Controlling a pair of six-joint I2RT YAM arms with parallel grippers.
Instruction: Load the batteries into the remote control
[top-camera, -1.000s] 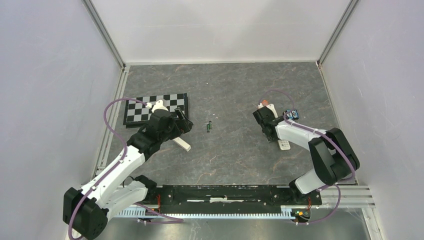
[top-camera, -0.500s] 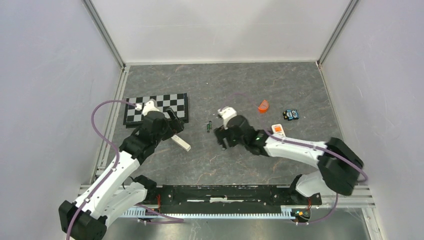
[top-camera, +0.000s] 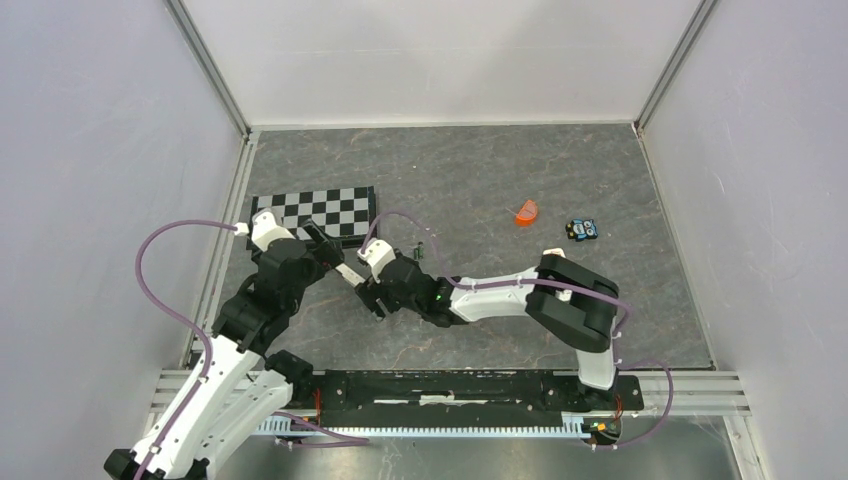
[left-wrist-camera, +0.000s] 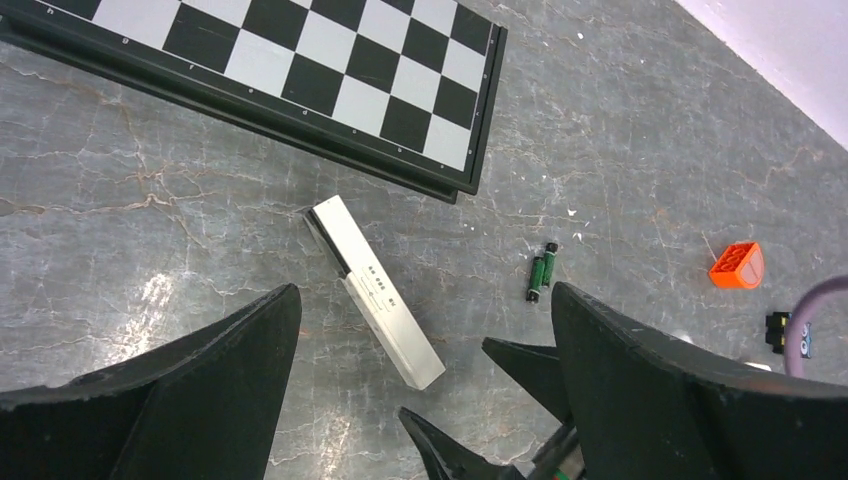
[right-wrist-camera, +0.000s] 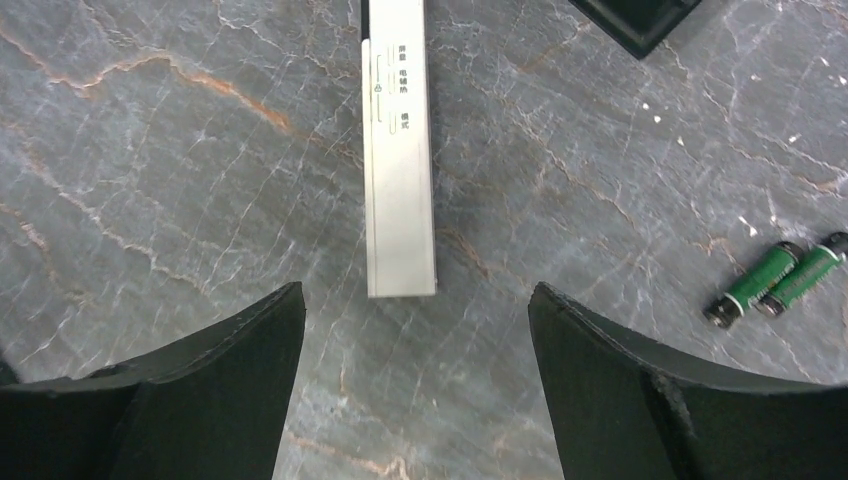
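Note:
The remote control (left-wrist-camera: 375, 295) lies flat on the table, white face up, with a dark recess at its far end. It also shows in the right wrist view (right-wrist-camera: 400, 150) and, partly hidden, in the top view (top-camera: 349, 274). The two batteries (left-wrist-camera: 541, 272) lie side by side to its right, also in the right wrist view (right-wrist-camera: 775, 278) and the top view (top-camera: 418, 252). My left gripper (left-wrist-camera: 423, 310) is open and empty above the remote. My right gripper (right-wrist-camera: 415, 300) is open and empty, just off the remote's near end (top-camera: 372, 298).
A chessboard (top-camera: 315, 210) lies behind the remote at the left, also in the left wrist view (left-wrist-camera: 300, 60). An orange piece (top-camera: 526, 212) and a small blue toy (top-camera: 582, 230) lie at the right. Walls close in the table.
My right arm has swung from the right side across the table to the remote's near end. My left gripper has moved a little up and to the left, still above the remote.

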